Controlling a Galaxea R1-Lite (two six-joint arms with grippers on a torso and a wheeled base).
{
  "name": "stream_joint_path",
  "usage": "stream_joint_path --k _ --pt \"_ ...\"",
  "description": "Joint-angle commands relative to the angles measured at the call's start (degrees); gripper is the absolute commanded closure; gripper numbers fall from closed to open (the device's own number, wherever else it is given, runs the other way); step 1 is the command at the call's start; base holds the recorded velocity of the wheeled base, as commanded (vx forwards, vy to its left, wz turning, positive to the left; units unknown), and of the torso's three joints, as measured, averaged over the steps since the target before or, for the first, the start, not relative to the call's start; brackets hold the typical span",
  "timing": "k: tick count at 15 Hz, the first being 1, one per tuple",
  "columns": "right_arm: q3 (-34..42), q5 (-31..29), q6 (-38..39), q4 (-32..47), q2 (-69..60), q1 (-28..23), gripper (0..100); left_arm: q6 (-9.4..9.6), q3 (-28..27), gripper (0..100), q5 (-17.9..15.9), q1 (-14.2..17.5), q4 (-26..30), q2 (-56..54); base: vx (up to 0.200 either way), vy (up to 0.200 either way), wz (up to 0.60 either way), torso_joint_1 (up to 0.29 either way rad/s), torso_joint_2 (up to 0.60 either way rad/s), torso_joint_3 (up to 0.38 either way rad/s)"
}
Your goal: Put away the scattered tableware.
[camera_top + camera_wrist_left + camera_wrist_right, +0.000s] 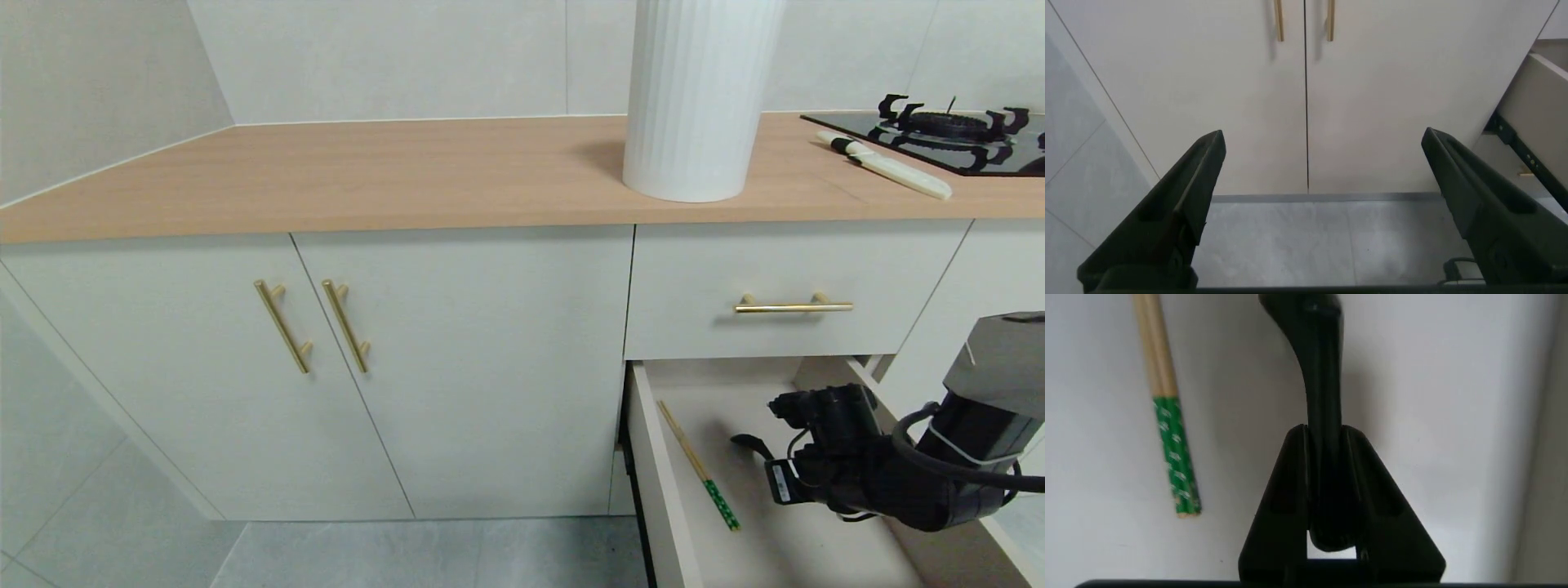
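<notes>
Wrist view confirms right gripper (1324, 449) clamped on a black utensil (1319, 367); head view places it over the drawer (655, 457), near chopsticks (699, 468). Left gripper (1323, 145) stands spread.

1. On your countertop (367, 175) a ribbed vessel (694, 98) stands; to its right a knife (886, 166) lies at the front edge of the gas hob (947, 135).
2. Under the countertop, two cabinet doors (326, 367) sit left of a closed drawer (784, 278).
3. Below that, in the pulled-out drawer (653, 457), chopsticks (700, 478) lie along the left wall.
4. Right of them, your right gripper (1324, 449) clamps a utensil (1319, 376) over the drawer floor.
5. Your left gripper (1321, 143) faces the cabinet doors.
</notes>
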Motion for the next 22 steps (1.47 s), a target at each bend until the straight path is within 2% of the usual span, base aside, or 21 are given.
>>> stream_joint_path --k 1,8,9,17,22 --pt "-0.2 0.0 0.0 0.0 2.4 0.0 100 -0.01 0.0 0 0.0 0.0 0.0 0.1 0.0 0.0 0.0 0.0 0.0 0.0" --pt "-0.4 -0.1 0.1 0.0 2.4 -0.1 100 -0.01 0.0 0 0.0 0.0 0.0 0.1 0.0 0.0 0.0 0.0 0.0 0.0" --pt "-0.4 -0.1 0.0 0.0 2.4 -0.1 0 -0.01 0.0 0 0.0 0.0 0.0 0.1 0.0 0.0 0.0 0.0 0.0 0.0" --pt "0.0 -0.1 0.1 0.0 1.6 -0.1 0 -0.01 0.0 0 0.0 0.0 0.0 0.1 0.0 0.0 0.0 0.0 0.0 0.0" --pt "2.2 -1.7 -0.2 0.9 -6.2 -0.4 0 -0.01 0.0 0 0.0 0.0 0.0 0.1 0.0 0.0 0.0 0.0 0.0 0.0"
